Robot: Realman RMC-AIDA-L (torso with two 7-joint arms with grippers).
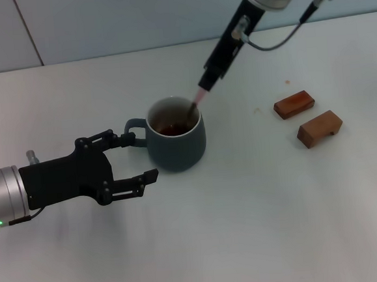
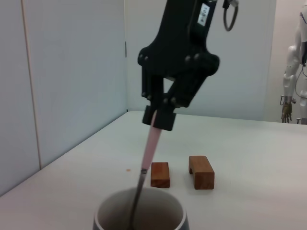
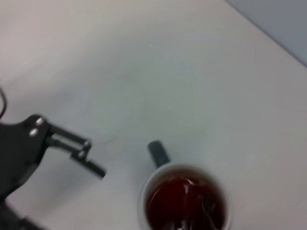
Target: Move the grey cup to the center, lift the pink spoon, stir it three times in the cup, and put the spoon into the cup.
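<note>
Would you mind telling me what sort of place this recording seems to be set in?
Probably a robotics lab or test room: a bare white table against plain pale wall panels, two wooden blocks set out as props, and a white humanoid figure standing in the background.

No readable text — label illegible.

We see the grey cup (image 1: pixel 177 142) standing on the table (image 1: pixel 247 228) near its middle, its handle turned toward our left; the pink spoon (image 1: pixel 195 103) stands tilted in the cup, its bowl down in the liquid; the right gripper (image 1: pixel 207 82) sits above and behind the cup, clamped on the spoon's upper end; the left gripper (image 1: pixel 138 161) lies to the left of the cup, fingers spread beside the handle; two wooden blocks (image 1: pixel 309 119) lie to the right, well apart from the cup, one behind the other.
</note>
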